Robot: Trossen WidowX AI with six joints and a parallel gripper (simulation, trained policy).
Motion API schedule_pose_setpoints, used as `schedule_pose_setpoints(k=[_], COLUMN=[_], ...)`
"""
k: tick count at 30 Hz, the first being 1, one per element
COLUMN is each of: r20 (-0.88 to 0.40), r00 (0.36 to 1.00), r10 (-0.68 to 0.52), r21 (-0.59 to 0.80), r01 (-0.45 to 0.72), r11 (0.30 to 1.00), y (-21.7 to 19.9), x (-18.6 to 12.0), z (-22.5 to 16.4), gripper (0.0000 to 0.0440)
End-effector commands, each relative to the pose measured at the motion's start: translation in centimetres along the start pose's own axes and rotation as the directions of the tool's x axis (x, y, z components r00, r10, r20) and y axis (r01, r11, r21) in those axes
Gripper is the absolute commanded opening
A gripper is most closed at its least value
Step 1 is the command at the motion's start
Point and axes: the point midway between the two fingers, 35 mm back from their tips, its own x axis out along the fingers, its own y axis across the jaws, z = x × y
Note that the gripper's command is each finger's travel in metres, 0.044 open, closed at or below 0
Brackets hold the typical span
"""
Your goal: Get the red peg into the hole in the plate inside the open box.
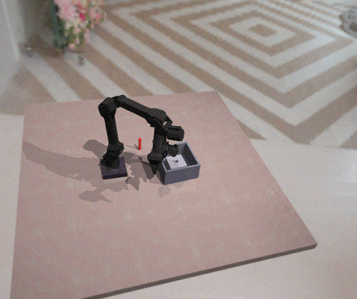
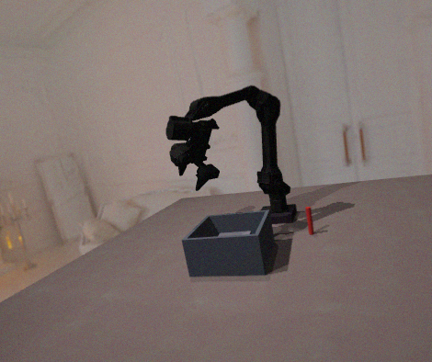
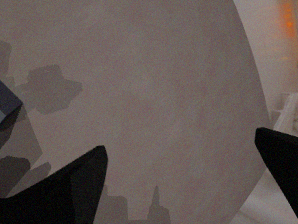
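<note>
The red peg (image 1: 140, 144) (image 2: 310, 221) stands upright on the table, between the arm's base and the box but off to one side. The open grey-blue box (image 1: 181, 175) (image 2: 225, 257) shows only a corner at the left edge of the wrist view (image 3: 9, 101). A pale plate (image 1: 181, 163) (image 2: 234, 234) lies at its bottom, with a small dark hole (image 1: 175, 161) that shows in the top view. My gripper (image 1: 165, 164) (image 2: 189, 182) (image 3: 182, 145) is wide open and empty. It hangs above the table by the box, higher than its rim, and away from the peg.
The arm's dark base (image 1: 114, 172) (image 2: 282, 215) sits on the pinkish table top (image 1: 207, 228) (image 2: 136, 317), to the left of the box in the top view. The box's walls stand up around the plate. The table's edge shows at the right of the wrist view.
</note>
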Motion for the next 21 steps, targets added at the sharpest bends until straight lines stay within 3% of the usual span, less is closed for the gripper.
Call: schedule_pose_setpoints(k=[1,11,21], r20=[0.022,0.076,0.072], r00=[0.999,0.984,0.961], r10=[0.038,0.161,0.268], r21=[0.023,0.083,0.128], r01=[-0.039,-0.168,-0.276], r11=[0.999,0.982,0.953], y=[2.4,10.3,17.2], x=[-1.0,-5.0,-8.6], z=[0.4,0.3,-2.2], gripper=[0.0440,0.0440,0.0440])
